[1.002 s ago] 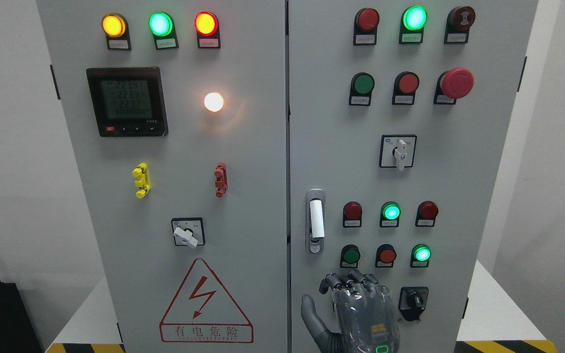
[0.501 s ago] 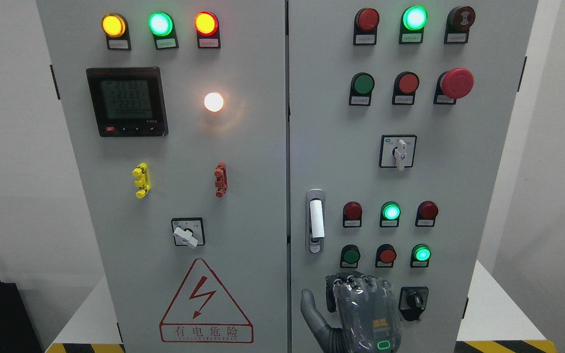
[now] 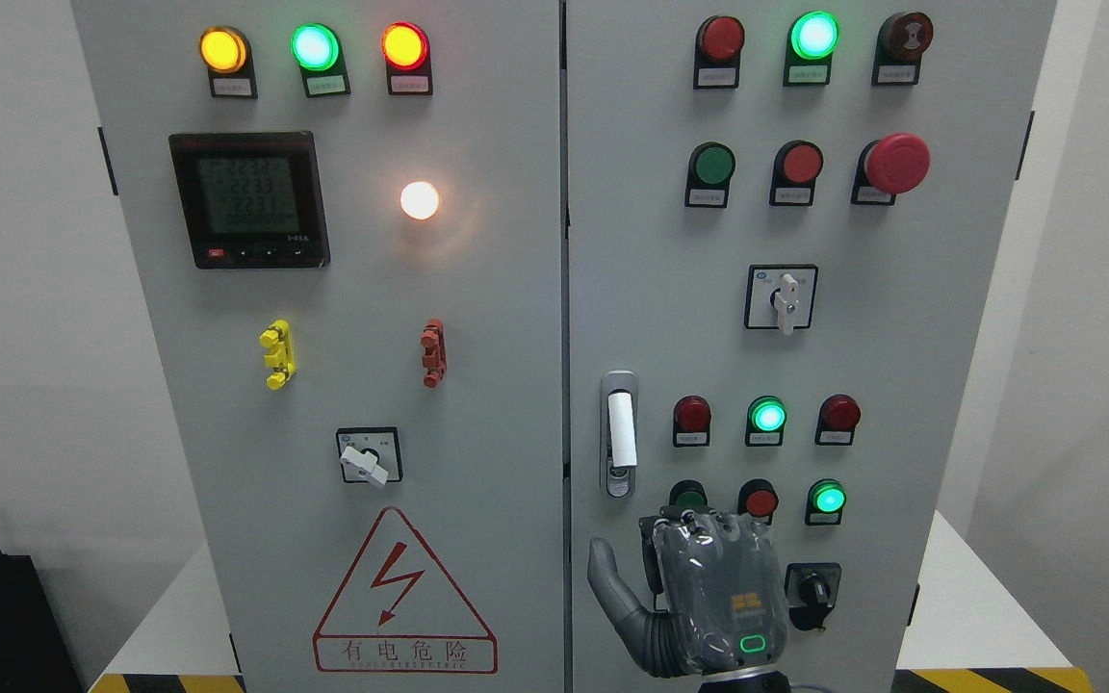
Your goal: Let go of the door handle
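The door handle [image 3: 619,433] is a white lever in a silver plate, standing upright at the left edge of the right cabinet door [image 3: 901,385]. My right hand [image 3: 684,568] comes up from the bottom edge and sits below and to the right of the handle, apart from it. I see its back. Its fingers [image 3: 699,527] are curled at the knuckles and hold nothing, and the thumb [image 3: 605,573] sticks out to the left. The hand covers the lower part of the green button [image 3: 687,495]. The left hand is out of view.
Both grey cabinet doors are closed. The right door carries lamps, push buttons, a red mushroom stop [image 3: 897,162] and rotary switches [image 3: 783,298], one [image 3: 812,589] just right of my hand. The left door has a meter [image 3: 249,199] and a warning triangle [image 3: 404,592].
My right hand has risen along the right door, and its fingers have curled in further. The door handle has not moved.
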